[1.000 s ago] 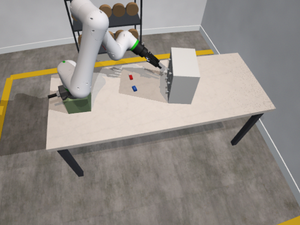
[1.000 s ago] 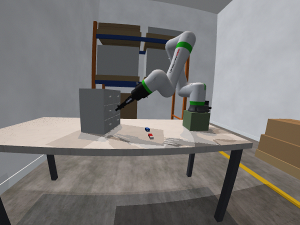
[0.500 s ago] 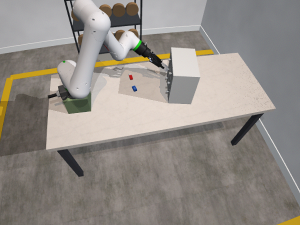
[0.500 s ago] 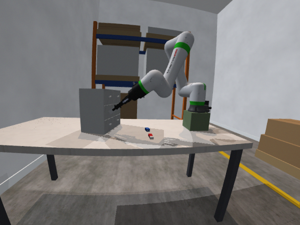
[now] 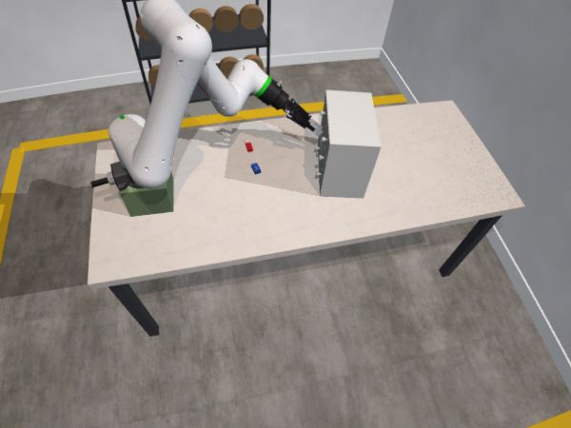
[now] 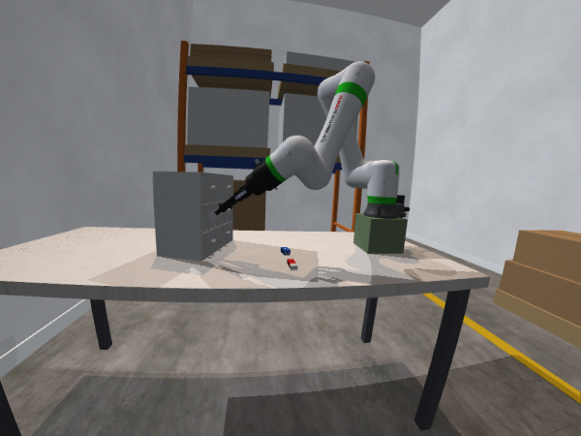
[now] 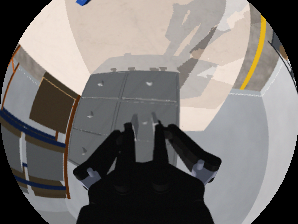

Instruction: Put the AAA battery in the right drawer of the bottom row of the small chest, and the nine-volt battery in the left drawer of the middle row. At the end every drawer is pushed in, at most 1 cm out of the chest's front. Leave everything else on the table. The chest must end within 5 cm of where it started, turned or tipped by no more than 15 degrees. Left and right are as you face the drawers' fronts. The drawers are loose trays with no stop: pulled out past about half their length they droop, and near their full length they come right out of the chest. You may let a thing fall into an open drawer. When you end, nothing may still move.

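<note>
Top view shows the red battery (image 5: 248, 146) (image 6: 291, 264) and blue battery (image 5: 256, 168) (image 6: 286, 250) (image 7: 83, 2) on the desk (image 5: 214, 238) (image 6: 121, 286) (image 7: 45, 30), toward eight o'clock from the end effector (image 5: 316, 127) (image 6: 216, 212) (image 7: 144, 119), its fingers a little apart, likely ready to pinch the middle-left drawer's knob (image 7: 145, 123) and pull gently.

Brought the gripper (image 5: 316, 128) (image 6: 217, 212) (image 7: 144, 119) closer to the drawer fronts of the chest (image 5: 349, 166) (image 6: 178, 215) (image 7: 150, 91) and slightly lower over 1 second.
</note>
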Controlling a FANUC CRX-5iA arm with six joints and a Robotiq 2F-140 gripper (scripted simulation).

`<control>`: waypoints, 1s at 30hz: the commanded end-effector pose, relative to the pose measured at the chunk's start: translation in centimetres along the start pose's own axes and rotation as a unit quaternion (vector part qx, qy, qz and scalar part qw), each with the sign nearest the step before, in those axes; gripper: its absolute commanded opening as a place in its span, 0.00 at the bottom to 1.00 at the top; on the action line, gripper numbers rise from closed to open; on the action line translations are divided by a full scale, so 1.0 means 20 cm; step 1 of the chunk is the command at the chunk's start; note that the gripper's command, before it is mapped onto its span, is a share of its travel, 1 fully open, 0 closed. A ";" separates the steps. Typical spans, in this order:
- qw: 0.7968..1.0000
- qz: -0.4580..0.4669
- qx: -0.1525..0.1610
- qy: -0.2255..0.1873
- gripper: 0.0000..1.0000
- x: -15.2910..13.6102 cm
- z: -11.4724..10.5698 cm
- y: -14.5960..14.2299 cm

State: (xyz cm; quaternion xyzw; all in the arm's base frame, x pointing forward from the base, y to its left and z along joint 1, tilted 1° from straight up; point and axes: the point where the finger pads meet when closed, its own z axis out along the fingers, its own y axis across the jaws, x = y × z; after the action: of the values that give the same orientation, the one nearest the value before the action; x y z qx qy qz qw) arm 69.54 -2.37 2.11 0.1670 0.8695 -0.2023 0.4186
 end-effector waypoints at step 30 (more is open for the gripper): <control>0.990 0.062 -0.060 -0.109 0.08 0.00 0.00 0.00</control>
State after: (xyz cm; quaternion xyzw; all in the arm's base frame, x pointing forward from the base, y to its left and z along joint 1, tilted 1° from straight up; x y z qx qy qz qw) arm 69.55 -2.38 2.13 0.1670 0.8693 -0.2024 0.4188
